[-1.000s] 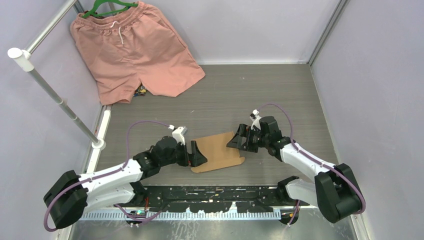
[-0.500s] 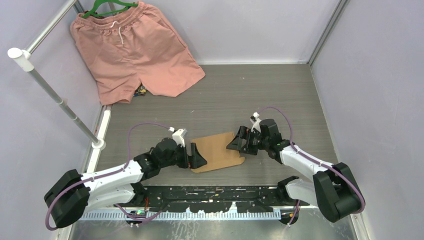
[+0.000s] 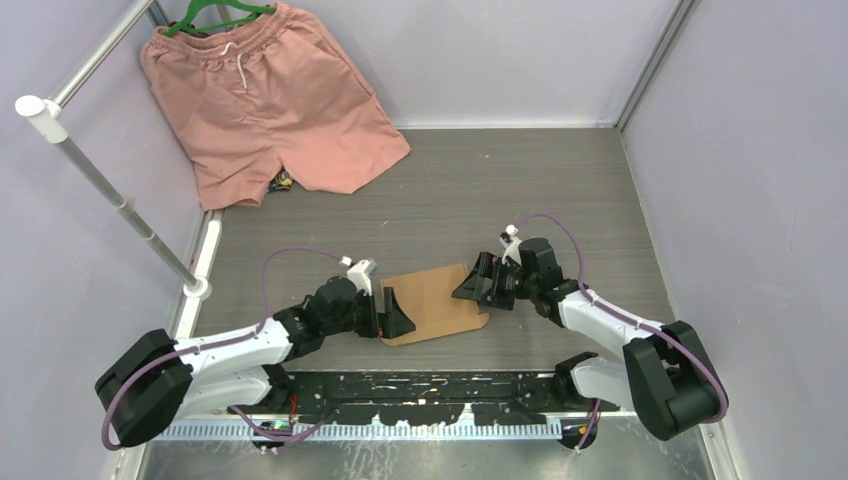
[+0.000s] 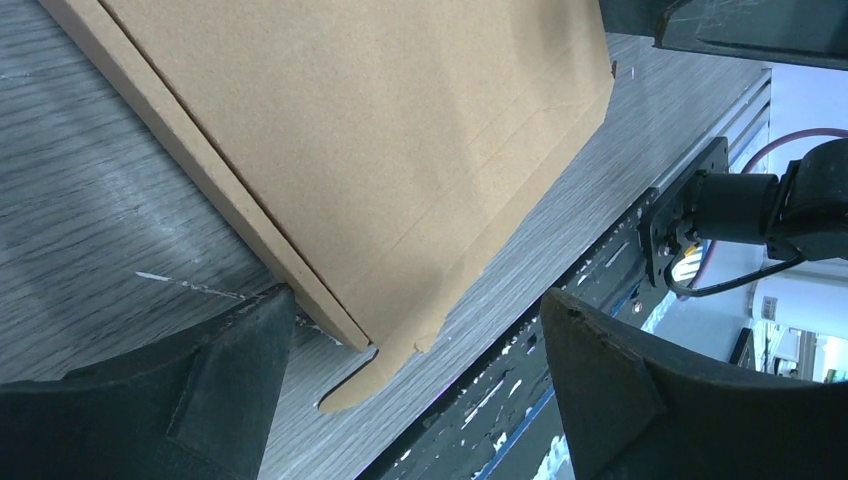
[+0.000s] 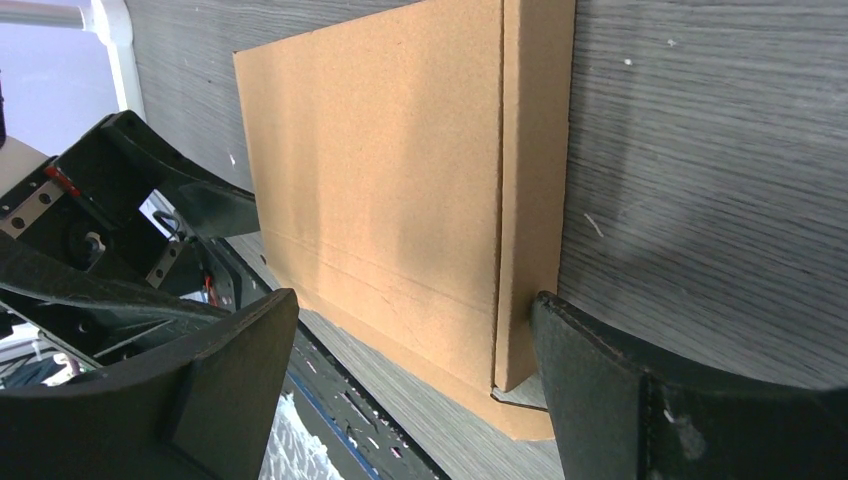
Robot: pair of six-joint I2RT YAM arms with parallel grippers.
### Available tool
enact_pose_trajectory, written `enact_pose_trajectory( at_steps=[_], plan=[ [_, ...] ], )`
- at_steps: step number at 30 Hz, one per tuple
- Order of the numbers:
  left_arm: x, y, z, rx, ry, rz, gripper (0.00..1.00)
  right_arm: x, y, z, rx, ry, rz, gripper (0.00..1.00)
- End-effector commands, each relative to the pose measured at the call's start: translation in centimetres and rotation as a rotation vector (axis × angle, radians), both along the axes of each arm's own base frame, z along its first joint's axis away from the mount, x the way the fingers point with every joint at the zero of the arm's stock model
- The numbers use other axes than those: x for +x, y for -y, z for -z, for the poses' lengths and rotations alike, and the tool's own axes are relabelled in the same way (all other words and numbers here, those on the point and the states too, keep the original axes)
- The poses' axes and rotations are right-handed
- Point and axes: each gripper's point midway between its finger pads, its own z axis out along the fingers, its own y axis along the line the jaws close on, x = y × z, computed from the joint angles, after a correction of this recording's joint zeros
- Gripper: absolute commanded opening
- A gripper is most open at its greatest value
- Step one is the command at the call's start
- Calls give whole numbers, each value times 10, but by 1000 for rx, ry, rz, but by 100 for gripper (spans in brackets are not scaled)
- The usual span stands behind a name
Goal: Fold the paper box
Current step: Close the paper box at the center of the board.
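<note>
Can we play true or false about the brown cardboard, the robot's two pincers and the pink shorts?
1. The paper box lies flat on the table between the two pincers. True.
2. The left pincer is squeezed shut on the box. False: its jaws stand wide open, at the box's left edge.
3. The pink shorts lie on top of the box. False: they are in the far left corner, well apart from it.
4. The right pincer is open. True.
5. The box stands folded up with its walls raised. True.
</note>
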Motion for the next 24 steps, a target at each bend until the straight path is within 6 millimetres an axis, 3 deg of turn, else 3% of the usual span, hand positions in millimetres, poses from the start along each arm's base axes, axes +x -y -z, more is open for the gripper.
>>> enact_pose_trajectory(
  at_steps=[1, 24],
  plan=[
    [7, 12, -19, -76, 46, 12, 92, 4, -8, -12, 57, 35, -23, 91],
    [12, 8, -58, -91, 118, 1, 92, -6, -10, -45, 99, 88, -61, 90]
  ],
)
